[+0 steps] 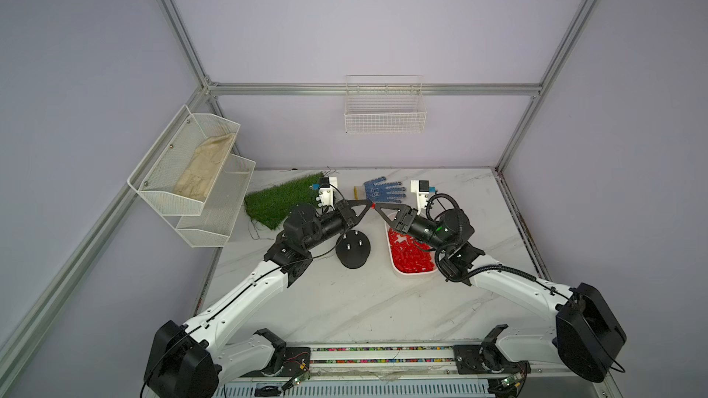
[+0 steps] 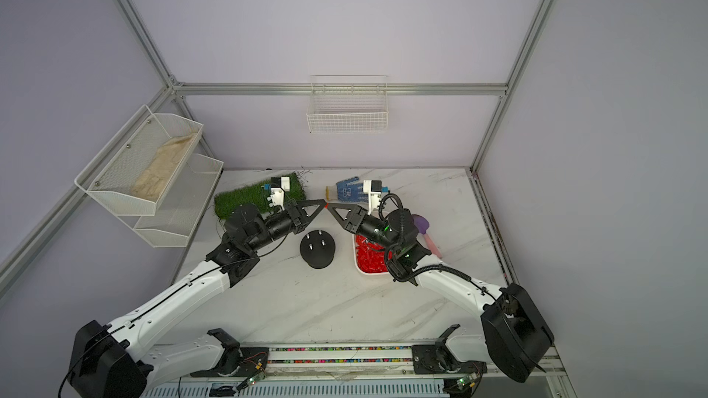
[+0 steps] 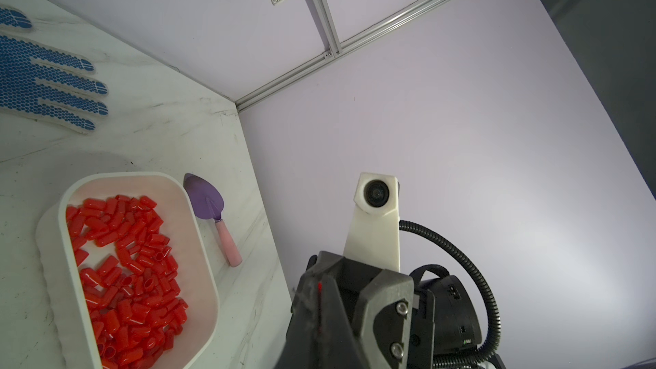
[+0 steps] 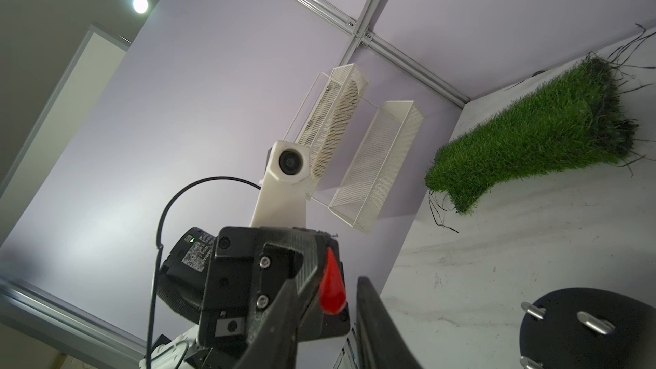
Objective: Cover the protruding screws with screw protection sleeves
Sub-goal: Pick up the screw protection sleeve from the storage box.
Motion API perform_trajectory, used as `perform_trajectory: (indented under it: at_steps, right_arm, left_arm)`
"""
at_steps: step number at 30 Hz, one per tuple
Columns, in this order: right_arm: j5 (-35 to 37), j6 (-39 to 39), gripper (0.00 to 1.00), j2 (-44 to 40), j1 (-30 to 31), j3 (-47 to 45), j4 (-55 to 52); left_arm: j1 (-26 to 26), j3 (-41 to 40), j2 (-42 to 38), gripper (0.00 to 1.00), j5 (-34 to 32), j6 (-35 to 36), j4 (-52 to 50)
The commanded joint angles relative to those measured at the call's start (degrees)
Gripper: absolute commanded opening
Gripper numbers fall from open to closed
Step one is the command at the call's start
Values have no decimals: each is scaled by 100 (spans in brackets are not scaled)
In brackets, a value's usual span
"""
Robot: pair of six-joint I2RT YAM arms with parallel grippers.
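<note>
Now, left claw [image 1: 370,203] pinches 1 red sleeve [image 4: 332,287]; right claw [image 1: 377,205] spread; tray [image 3: 120,175] holds sleeves [image 3: 135,271].

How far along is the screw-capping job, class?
Done: nothing; the screws showing on the black base are bare. In hand: one red sleeve pinched in the left gripper, tip to tip with the right gripper. Left: capping every screw from the white tray.
</note>
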Motion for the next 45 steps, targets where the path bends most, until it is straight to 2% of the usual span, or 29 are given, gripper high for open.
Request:
perform_trajectory:
  at_steps: [1,15,28,30,31,34,38,41,45]
  right_arm:
    - [63,1,28,-134,25,91,127]
    - [108,-14,22,-58,25,99,201]
    - [73,-91,8,-10,25,152,132]
    - [38,-122,7,-8,25,174,75]
    - [37,-137,7,-9,25,171,48]
    - [12,-170,7,-50,21,174,-89]
    - [-33,-245,7,-158,3,183,-322]
    - [-146,-362,7,-206,-34,264,-627]
    - [-327,-615,6,-299,-88,373,-1138]
  left_arm:
    - [-26,-166,-105,0,31,1,272]
    - [-24,-126,-96,0,123,-41,292]
    - [-42,-132,-130,1,156,-60,318]
    - [-41,-133,-148,6,130,-52,318]
    - [-40,-142,-161,12,117,-42,319]
    - [-44,-176,-229,39,47,-18,288]
    - [-18,-197,-445,46,-194,168,13]
    - [41,-190,-662,46,-392,354,-382]
    - [158,-58,-898,48,-627,671,-1269]
